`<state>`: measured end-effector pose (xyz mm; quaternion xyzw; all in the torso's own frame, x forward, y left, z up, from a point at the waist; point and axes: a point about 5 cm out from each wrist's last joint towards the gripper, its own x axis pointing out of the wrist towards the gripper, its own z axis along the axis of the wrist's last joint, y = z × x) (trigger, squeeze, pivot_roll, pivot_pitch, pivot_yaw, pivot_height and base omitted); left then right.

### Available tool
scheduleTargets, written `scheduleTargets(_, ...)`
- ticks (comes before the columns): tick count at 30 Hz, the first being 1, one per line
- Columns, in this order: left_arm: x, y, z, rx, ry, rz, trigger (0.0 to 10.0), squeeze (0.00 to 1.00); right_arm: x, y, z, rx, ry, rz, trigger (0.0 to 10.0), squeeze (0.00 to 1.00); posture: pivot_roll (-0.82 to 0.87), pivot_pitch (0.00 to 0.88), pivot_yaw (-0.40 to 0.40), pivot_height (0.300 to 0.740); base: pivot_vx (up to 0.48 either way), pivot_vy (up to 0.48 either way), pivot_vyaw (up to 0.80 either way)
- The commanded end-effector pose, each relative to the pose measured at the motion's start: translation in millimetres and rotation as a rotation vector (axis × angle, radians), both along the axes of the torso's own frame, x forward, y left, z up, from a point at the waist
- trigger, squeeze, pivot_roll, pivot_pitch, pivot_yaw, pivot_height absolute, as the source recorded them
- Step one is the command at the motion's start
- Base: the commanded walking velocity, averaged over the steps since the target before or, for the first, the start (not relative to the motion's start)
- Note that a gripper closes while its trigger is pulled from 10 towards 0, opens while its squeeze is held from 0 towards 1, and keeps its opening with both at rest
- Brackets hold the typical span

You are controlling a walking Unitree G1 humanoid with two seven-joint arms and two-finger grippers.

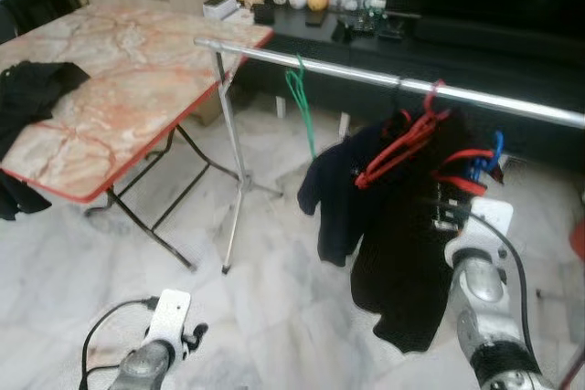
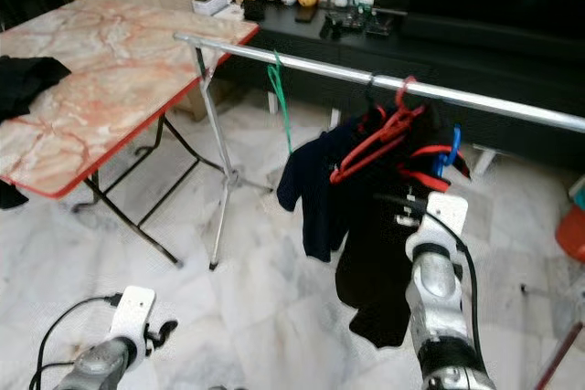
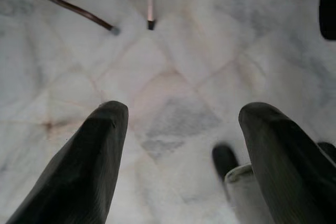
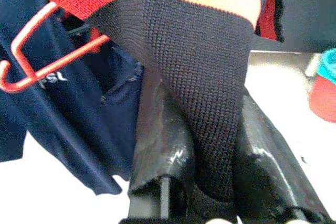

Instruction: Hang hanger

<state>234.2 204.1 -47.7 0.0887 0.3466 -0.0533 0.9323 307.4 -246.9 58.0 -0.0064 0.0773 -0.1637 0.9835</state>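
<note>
The blue plastic hanger [image 1: 416,130] carrying the black garment with red stripes [image 1: 411,244] has its hook off and below the long silver clothes rail [image 1: 366,75], and the right gripper [image 4: 210,145], just below that rail, is pinching the knit cloth between its fingers. The left gripper [image 3: 181,156] is hanging low with fingers apart, far from the rail. Cloth is hiding the hanger's lower bar.

Both arms were silver metal with rounded, jointed segments. A white, flat-faced block sat at each wrist, and a black cable looped from the block back along each arm. The right gripper [image 4: 210,145] had two long, glossy black fingers [image 4: 160,145]. The left gripper [image 3: 181,156] had two matte black fingers [image 3: 84,166] tapering to rounded tips.
</note>
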Motion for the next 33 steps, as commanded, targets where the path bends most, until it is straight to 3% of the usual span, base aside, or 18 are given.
scheduleTargets(1,0.1,6.4,1.2,0.016,0.001,0.003,10.0,0.00,5.2,-1.3,11.1,-0.008,-0.052,-0.002,10.0,0.00,-0.03,0.000,-0.003,0.740,-0.289,0.000,0.00)
scheduleTargets(7,-5.2,10.1,-1.7,0.018,0.013,0.026,10.0,0.00,1.9,-3.4,-1.3,-0.009,0.023,0.007,10.0,0.00,0.00,0.000,-0.026,0.740,-0.289,0.000,0.00)
scheduleTargets(14,-21.8,19.8,-10.5,0.035,0.066,0.069,10.0,0.00,-15.8,-11.1,-36.0,-0.017,0.252,0.010,10.0,0.00,0.00,0.000,-0.017,0.740,0.000,0.000,0.00)
scheduleTargets(20,-39.4,24.3,-20.1,0.033,0.128,0.109,10.0,0.00,-42.5,-13.0,-67.1,0.005,0.432,0.030,10.0,0.00,0.01,0.000,-0.037,0.740,0.000,0.000,0.00)
scheduleTargets(24,-52.9,29.5,-26.2,0.039,0.170,0.146,10.0,0.00,-69.0,-8.6,-92.5,0.000,0.586,0.064,10.0,0.00,0.01,0.016,-0.044,0.740,0.000,0.000,0.00)
scheduleTargets(25,-58.9,31.7,-28.8,0.035,0.188,0.174,10.0,0.00,-82.4,-4.0,-104.0,0.015,0.647,0.076,10.0,0.00,0.01,0.024,-0.046,0.740,0.000,0.000,0.00)
scheduleTargets(26,-58.9,31.7,-28.8,0.035,0.188,0.174,10.0,0.00,-82.4,-4.0,-104.0,0.015,0.647,0.076,10.0,0.00,0.01,0.024,-0.046,0.740,0.000,0.000,0.00)
scheduleTargets(32,-75.9,33.5,-35.9,0.030,0.235,0.188,10.0,0.00,-131.1,2.9,-134.3,0.057,0.818,0.074,10.0,0.00,0.00,0.040,-0.031,0.740,0.000,0.000,0.00)
scheduleTargets(33,-75.9,33.5,-35.9,0.030,0.235,0.188,10.0,0.00,-131.1,2.9,-134.3,0.057,0.818,0.074,10.0,0.00,0.00,0.040,-0.031,0.740,0.000,0.000,0.00)
